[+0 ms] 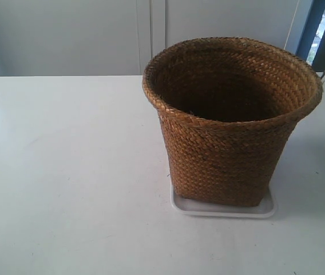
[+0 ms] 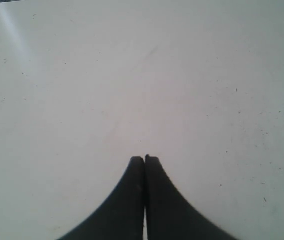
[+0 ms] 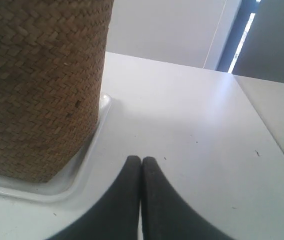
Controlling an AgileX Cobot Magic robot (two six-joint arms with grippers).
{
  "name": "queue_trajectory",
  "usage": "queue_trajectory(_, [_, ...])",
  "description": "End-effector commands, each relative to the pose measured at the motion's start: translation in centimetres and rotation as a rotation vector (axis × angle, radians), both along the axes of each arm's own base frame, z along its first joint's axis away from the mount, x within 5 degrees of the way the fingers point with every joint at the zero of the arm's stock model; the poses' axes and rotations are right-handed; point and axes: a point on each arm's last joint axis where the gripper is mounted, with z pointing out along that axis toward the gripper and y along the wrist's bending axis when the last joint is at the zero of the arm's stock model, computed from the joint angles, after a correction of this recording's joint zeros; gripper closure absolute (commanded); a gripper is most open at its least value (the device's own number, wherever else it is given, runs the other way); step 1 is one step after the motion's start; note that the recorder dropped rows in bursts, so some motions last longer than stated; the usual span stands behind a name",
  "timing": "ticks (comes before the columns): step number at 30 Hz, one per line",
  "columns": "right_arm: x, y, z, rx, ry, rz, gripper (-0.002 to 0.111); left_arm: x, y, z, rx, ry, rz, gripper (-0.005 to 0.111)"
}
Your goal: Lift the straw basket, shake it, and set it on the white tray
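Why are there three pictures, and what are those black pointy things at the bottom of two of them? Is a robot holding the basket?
A robot with two arms took these. One camera looks at the whole white table. The other two cameras sit on the robot's wrists, one on each arm. The black pointy things are its pinchers, like two fingers pressed together. The left gripper is shut and sees only bare table. The right gripper is shut too and holds nothing. Beside it stands the big brown straw basket. Nobody is holding the basket: it sits upright on a flat white tray, whose rim peeks out under it. I cannot see anything inside the basket.
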Motion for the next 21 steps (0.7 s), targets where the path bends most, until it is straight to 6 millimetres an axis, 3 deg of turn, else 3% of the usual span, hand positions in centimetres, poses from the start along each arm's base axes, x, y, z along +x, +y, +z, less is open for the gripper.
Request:
queue_trajectory(1, [-0.13, -0.05, -0.57, -0.019, 0.048, -0.003, 0.108, -0.02, -0.01, -0.22, -0.004, 0.004, 0.000, 0.107])
queue_trajectory(21, [-0.18, -0.01, -0.77, -0.006, 0.069, -0.002, 0.108, -0.02, -0.01, -0.22, -0.004, 0.004, 0.000, 0.107])
